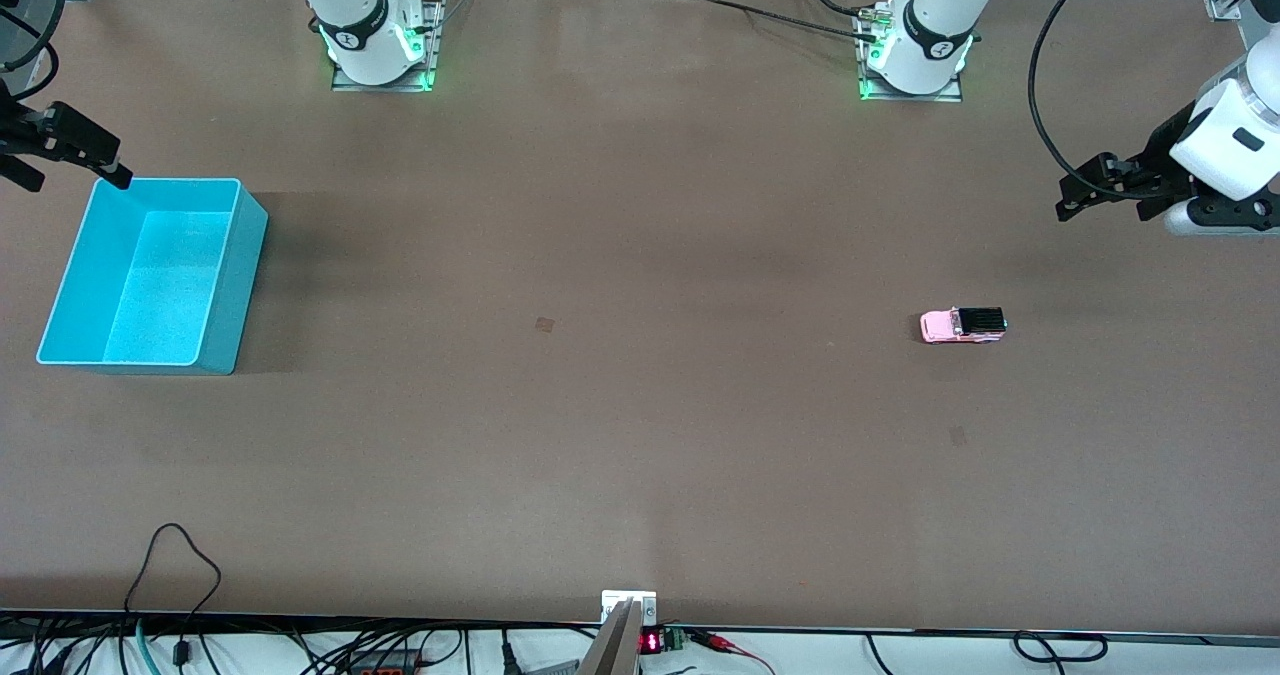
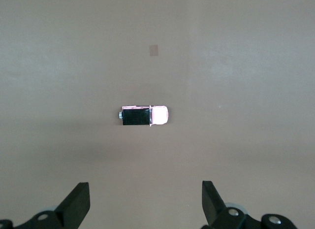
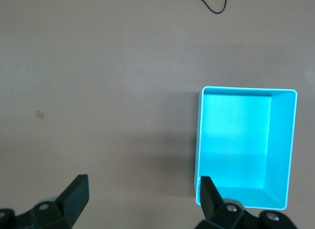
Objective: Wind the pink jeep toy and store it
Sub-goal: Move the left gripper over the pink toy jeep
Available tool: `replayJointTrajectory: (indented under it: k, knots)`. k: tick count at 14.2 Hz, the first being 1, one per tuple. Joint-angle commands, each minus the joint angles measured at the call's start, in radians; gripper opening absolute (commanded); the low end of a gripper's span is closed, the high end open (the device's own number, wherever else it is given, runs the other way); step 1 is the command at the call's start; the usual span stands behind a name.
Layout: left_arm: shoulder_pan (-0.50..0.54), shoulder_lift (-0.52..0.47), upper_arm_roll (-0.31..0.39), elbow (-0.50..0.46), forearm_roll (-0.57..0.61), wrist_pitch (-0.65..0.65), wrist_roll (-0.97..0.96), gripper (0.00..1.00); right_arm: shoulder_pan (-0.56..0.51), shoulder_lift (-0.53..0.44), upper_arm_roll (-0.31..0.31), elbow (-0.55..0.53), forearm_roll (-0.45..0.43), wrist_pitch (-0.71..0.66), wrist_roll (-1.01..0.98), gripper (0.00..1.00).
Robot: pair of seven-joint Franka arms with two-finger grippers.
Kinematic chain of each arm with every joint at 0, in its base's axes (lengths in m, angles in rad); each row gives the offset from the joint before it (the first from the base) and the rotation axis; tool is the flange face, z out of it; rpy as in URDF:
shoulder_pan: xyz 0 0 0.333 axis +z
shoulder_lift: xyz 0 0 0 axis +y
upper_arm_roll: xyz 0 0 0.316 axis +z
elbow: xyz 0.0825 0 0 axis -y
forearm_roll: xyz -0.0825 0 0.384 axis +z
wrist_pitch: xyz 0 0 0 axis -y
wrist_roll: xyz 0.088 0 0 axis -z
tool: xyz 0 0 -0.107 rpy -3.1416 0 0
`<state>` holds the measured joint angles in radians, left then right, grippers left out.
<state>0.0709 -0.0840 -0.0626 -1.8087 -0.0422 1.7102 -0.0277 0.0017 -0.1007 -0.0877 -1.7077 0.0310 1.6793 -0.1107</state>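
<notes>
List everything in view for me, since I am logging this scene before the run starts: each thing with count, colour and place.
jeep: one, light pink with a black roof, on the table toward the left arm's end, far from the bin.
bin: one, turquoise, nothing in it, at the right arm's end of the table.
table: one, brown, under everything.
cables: several, black, along the table edge nearest the front camera.
left gripper: one, black, open, up over the table at the left arm's end, waiting.
right gripper: one, black, open, up over the bin's corner, waiting.
</notes>
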Motion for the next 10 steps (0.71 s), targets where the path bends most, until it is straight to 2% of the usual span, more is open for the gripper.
replayJointTrajectory:
  k: [1, 6, 10]
  knots:
    - [0.003, -0.034, -0.002, -0.024, 0.002, -0.018, 0.012, 1.0, -0.003, -0.002, 0.003, 0.019, -0.002, -0.036, 0.006, 1.0]
    - [0.003, 0.001, 0.0, -0.034, 0.024, -0.026, 0.017, 1.0, -0.003, -0.007, 0.003, 0.02, -0.002, -0.043, 0.003, 1.0]
    - [0.004, 0.134, 0.001, -0.049, 0.025, -0.008, 0.017, 1.0, -0.003, 0.002, 0.003, 0.031, -0.002, -0.041, 0.006, 1.0]
